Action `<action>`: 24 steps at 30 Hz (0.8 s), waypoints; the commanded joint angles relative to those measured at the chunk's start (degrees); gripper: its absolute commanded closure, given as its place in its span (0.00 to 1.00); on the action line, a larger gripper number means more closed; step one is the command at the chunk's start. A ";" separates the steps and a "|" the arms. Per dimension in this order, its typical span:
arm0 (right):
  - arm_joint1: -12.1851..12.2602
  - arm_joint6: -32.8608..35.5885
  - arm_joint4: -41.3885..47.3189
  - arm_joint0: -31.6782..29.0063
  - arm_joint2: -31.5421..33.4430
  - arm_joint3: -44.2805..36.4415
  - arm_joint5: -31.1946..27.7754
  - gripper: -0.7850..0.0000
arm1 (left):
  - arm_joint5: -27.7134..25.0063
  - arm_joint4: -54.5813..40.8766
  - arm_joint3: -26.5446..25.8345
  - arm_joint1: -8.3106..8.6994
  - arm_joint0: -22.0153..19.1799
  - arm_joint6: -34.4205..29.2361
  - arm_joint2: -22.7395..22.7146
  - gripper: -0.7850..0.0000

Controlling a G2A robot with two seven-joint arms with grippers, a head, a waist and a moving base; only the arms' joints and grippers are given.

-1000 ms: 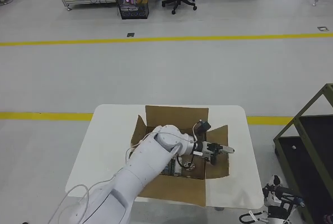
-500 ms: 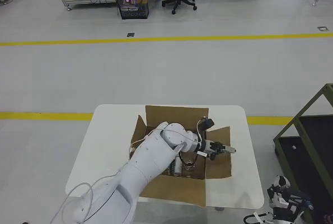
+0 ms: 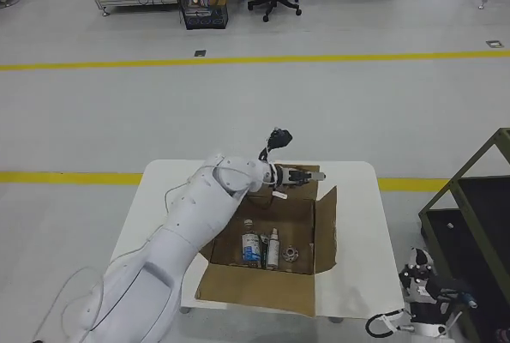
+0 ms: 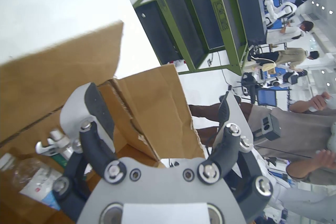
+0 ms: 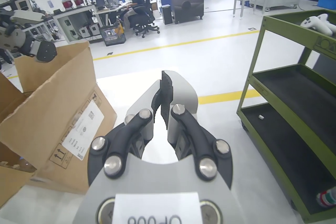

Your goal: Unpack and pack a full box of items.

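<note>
One second on, left fingers (image 4: 98, 107), wide and empty, up from box (image 3: 255, 291) to far flap (image 4: 60, 64).

On my feed, left gripper (image 4: 157, 100) and right gripper (image 5: 164, 89) look alike: white shells, black ribbed linings, black linkages, silver screws, grey plates.

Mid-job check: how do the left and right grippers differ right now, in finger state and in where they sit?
The left gripper is open, fingers spread wide; the right gripper is shut, pads pressed together. The left gripper hangs over the far flap of the cardboard box; the right gripper sits outside the box, between it and the green cart. Both hold nothing.
</note>
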 commanded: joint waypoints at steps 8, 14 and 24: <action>0.27 2.25 -3.56 2.16 -1.96 -6.02 -6.63 1.00 | 14.02 23.76 -29.28 8.97 12.17 -1.06 -10.44 0.00; 0.38 6.64 -7.17 6.36 -6.01 -6.17 -9.89 1.00 | 19.53 36.56 -45.53 12.92 22.68 -5.25 -18.52 0.00; -0.24 15.61 -9.71 16.95 -15.34 -1.42 -8.99 1.00 | 23.83 55.82 -55.12 15.45 31.06 -4.54 -22.91 0.00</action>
